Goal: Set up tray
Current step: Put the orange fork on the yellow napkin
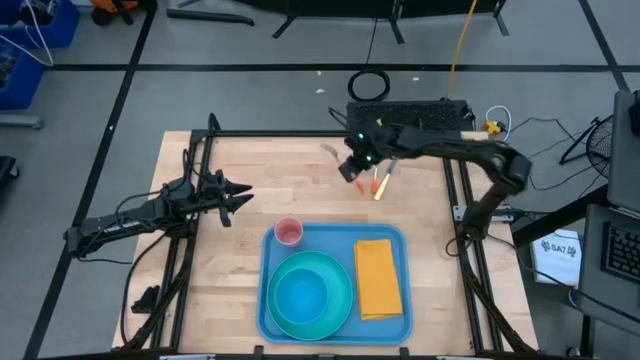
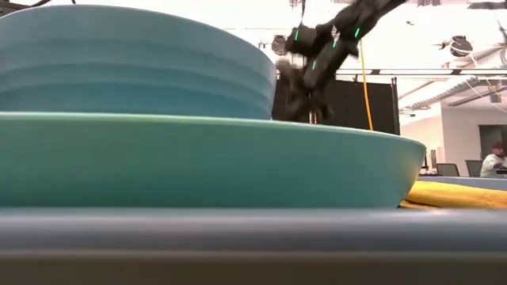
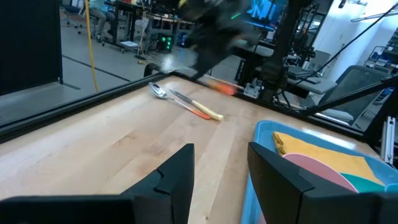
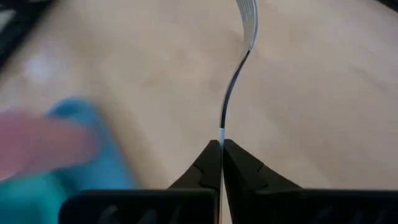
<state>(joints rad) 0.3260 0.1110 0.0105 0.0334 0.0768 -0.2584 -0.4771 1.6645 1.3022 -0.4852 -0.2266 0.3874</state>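
Tray (image 1: 335,243) near front edge; right claw (image 4: 221,149) clamps fork (image 4: 239,59) above table; left claw (image 3: 221,165) open.

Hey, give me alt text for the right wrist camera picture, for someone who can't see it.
The right end effector is shut on the thin handle of a metal fork, tines pointing away, above a light wooden table. To one side, out of focus, are a pink cup and part of the light-blue tray.

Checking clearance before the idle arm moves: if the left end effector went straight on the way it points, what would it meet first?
Probably the right arm, which is holding the fork; until then its path looks free, though depth is unclear.
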